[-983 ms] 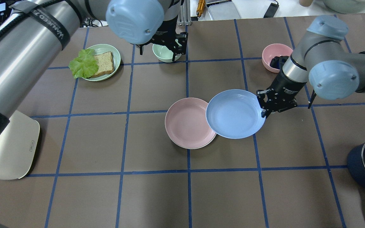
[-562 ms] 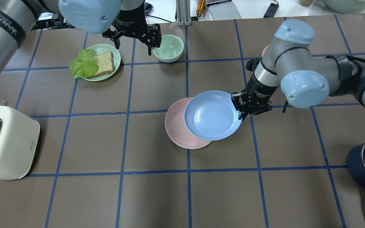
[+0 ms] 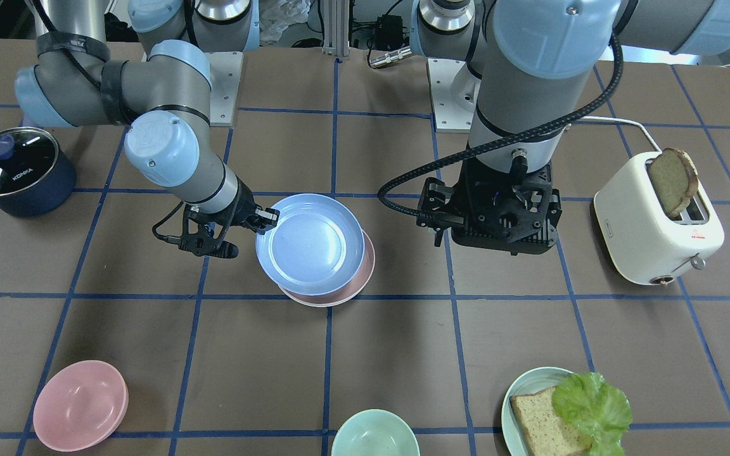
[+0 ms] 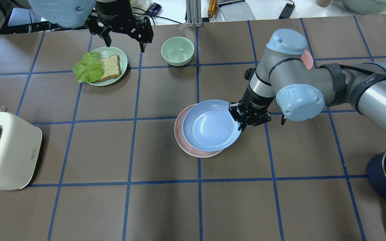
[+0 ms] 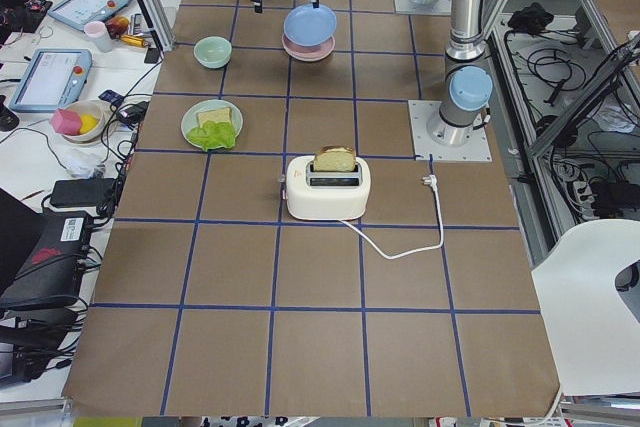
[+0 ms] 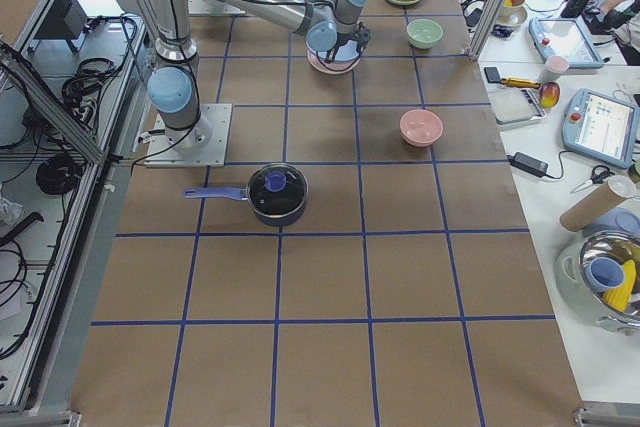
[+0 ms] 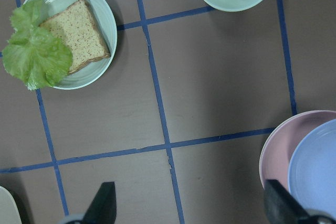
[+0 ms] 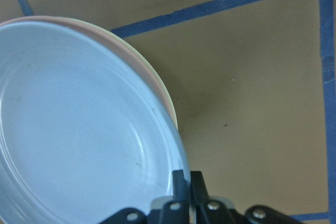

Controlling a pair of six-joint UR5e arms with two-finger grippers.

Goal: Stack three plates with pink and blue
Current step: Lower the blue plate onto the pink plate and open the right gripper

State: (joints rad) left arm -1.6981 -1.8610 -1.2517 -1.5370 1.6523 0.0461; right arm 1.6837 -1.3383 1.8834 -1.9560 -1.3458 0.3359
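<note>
The blue plate (image 4: 209, 125) is pinched at its rim by the right fingers (image 8: 198, 183), which are pressed together on the edge at the plate's right side in the overhead view. The plate is held just right of the frame's centre, over the pink plate (image 4: 178, 130), and covers most of it. A pink crescent is left showing at the left and lower edge. A thin cream plate (image 8: 170, 103) is made out as a pale edge under the pink one in the right wrist view. The blue plate does not yet rest on the pink one.

The left fingers (image 7: 104, 203) are spread wide and hold nothing, and are seen at the upper left of the overhead view, above the bench (image 4: 112, 150).

The plates are judged to be light, stiff plastic that is unlikely to break if set down from low. The matte surface is expected to give fair grip, yet a hold at one edge lets the plate swing or droop on the far side. The raised rim is taken as the only good place to hold, since the flat middle offers nothing to pinch. Because the rims are alike in size, the blue plate is expected to slide a little and settle once it is centred and let go.
</note>
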